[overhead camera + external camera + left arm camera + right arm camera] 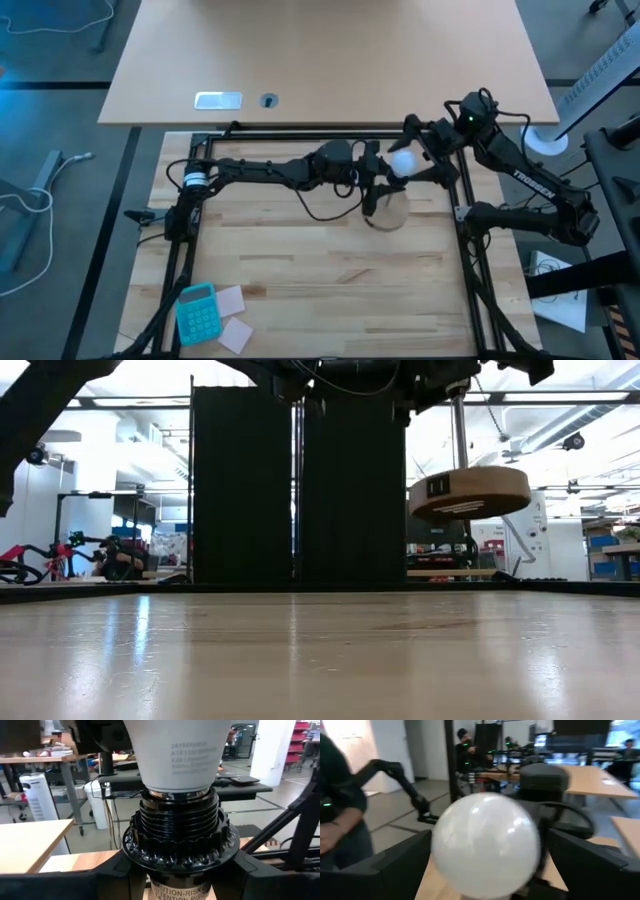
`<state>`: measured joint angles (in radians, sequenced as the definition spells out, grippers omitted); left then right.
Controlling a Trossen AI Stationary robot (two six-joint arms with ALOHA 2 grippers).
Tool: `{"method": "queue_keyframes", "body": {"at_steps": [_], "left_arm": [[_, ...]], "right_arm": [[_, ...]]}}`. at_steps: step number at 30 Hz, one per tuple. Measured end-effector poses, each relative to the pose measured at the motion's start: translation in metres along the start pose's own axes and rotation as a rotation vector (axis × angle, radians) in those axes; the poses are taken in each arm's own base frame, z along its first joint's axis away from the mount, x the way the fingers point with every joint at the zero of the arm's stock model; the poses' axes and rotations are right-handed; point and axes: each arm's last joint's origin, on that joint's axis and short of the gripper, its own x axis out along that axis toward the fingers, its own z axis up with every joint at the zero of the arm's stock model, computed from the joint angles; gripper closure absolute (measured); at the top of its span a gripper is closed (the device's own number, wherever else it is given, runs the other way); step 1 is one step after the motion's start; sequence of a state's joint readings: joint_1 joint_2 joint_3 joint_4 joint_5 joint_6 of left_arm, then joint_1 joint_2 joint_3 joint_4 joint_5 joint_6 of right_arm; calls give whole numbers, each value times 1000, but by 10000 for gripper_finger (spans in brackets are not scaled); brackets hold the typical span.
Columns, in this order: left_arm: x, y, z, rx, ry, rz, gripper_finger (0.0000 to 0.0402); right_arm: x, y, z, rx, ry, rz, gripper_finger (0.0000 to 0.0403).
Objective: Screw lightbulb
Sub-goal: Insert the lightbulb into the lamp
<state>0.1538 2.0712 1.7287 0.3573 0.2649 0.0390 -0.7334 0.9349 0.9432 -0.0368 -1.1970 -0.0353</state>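
**Bulb seated in socket, stand held in the air**

Above the tabletop, toward its one o'clock part in the overhead view, the lightbulb sits with its neck in the black socket, threads showing just beneath the white glass. The left tool is narrowed on the socket, holding the wooden stand lifted clear of the wood, its round base tilted. The right tool sits around the bulb from the three o'clock side, its fingers spread wide on either side of the globe, not pinching it. A blue calculator and pale notes lie near seven o'clock.
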Motion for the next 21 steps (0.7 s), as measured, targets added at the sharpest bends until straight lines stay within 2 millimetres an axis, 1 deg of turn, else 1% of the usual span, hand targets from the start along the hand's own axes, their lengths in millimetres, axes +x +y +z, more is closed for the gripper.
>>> {"method": "queue_keyframes", "body": {"at_steps": [3, 5, 8, 12, 16, 18, 21], "left_arm": [[0, 0, 0, 0, 2, 6, 243], [0, 0, -1, -2, 4, 8, 243], [0, -1, -1, -5, 3, 7, 243], [0, -1, -1, -6, 4, 12, 243], [0, 3, -1, -8, 8, 101, 243], [-2, 11, -1, -16, 9, 156, 243], [-7, 27, -2, -26, 11, 232, 243]], "right_arm": [[1, -1, -2, 14, 2, 38, 22], [2, -2, -2, 23, 4, 41, 33], [2, -3, -2, 16, 0, 45, 57], [2, -3, -1, 2, -4, 39, 102], [2, -5, -1, 10, -3, -48, 145], [2, -7, -1, 4, -1, -116, 159], [1, -11, -1, -18, 5, -244, 166]]}}
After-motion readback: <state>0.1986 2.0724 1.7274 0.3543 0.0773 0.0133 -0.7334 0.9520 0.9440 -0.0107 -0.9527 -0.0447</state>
